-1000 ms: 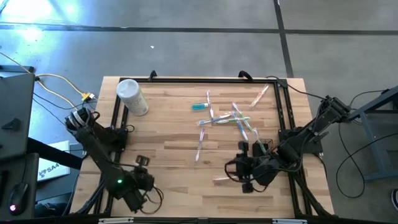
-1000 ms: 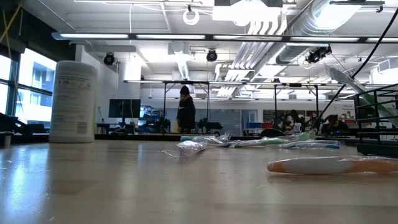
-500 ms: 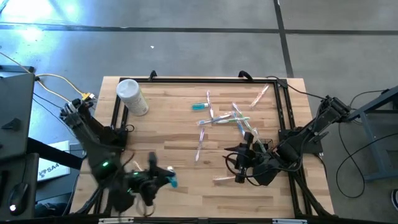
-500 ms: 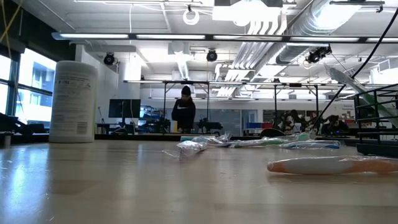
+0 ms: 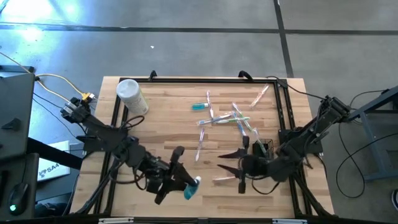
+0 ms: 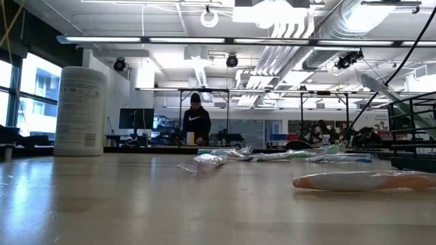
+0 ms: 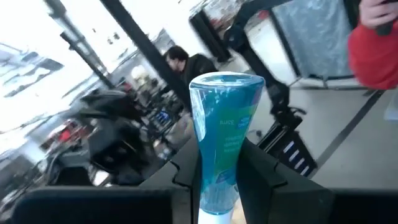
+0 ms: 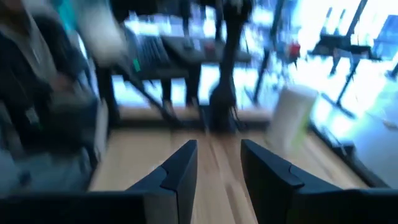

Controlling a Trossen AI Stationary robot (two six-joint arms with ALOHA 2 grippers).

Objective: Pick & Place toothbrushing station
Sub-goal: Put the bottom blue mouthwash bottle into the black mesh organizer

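Observation:
My left gripper (image 5: 185, 185) hovers over the table's near middle, shut on a teal toothpaste tube (image 7: 224, 130). My right gripper (image 5: 225, 161) hangs open above the right half, its fingers pointing toward the table's left, and the right wrist view (image 8: 217, 149) shows nothing between them. The black wire-mesh holder (image 5: 265, 148) stands beside the right arm. Several thin toothbrushes (image 5: 227, 118) and a second teal tube (image 5: 200, 106) lie flat on the wood at the far middle. An orange toothbrush (image 5: 222, 179) lies under the right gripper and also shows in the low view (image 6: 364, 180). My left gripper pinches the tube's two flat sides (image 7: 214, 186) between its two fingers, near the white cap end. The fingers are about level and lie across the tube. The tube sticks out to the side of them, its wide free end (image 7: 227, 84) toward the table's near edge, lifted clear of the table.
A white wipes canister (image 5: 132, 97) stands at the far left corner, tall in the low view (image 6: 80, 111). A black frame (image 5: 283, 112) runs along the table's edges. Bare wood (image 5: 161, 137) lies left of centre. A person stands far behind the table in the room.
My left gripper has risen from the near left corner and swung toward the table's right, tipping from pointing down to about level; the teal tube it holds has come into sight. My right gripper has tipped up to about level and risen a little.

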